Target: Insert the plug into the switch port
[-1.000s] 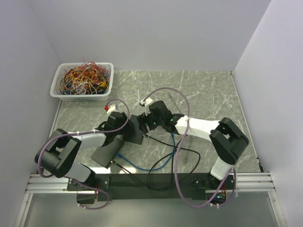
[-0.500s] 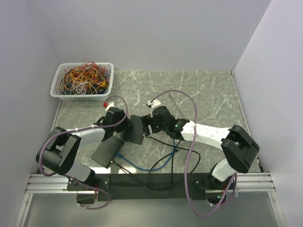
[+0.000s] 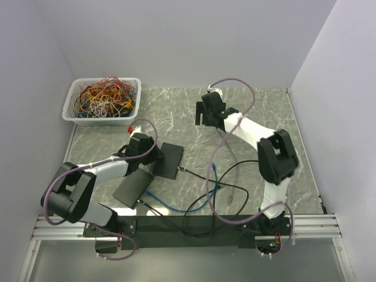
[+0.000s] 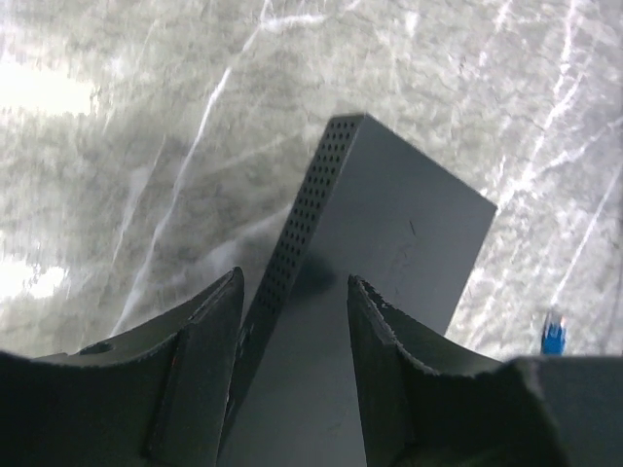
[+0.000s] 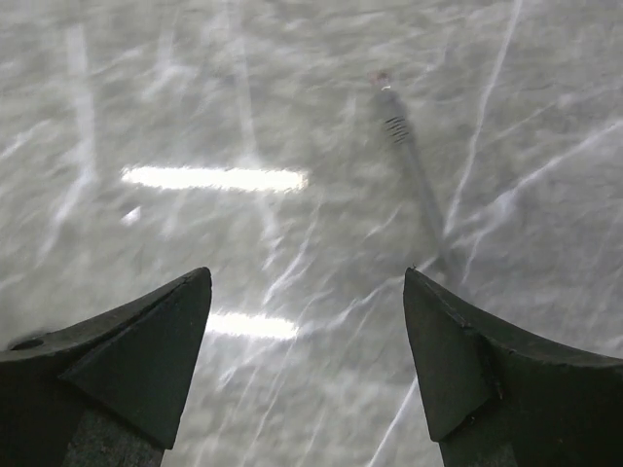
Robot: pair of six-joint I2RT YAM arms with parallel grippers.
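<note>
Swung far back, my right gripper (image 5: 302, 282) gapes empty above a grey cable plug (image 5: 387, 105); left gripper (image 4: 292, 282) is part open over the black perforated switch box (image 4: 409, 233).

Marble tbl (image 3: 176, 108): wire basket (image 3: 100, 120) back-L; switch (image 3: 168, 160), blk box (image 3: 132, 187), blue cable (image 3: 176, 207) nr front.

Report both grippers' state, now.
Left gripper: part open over the edge of the switch.
Right gripper: open, holding nothing.
</note>
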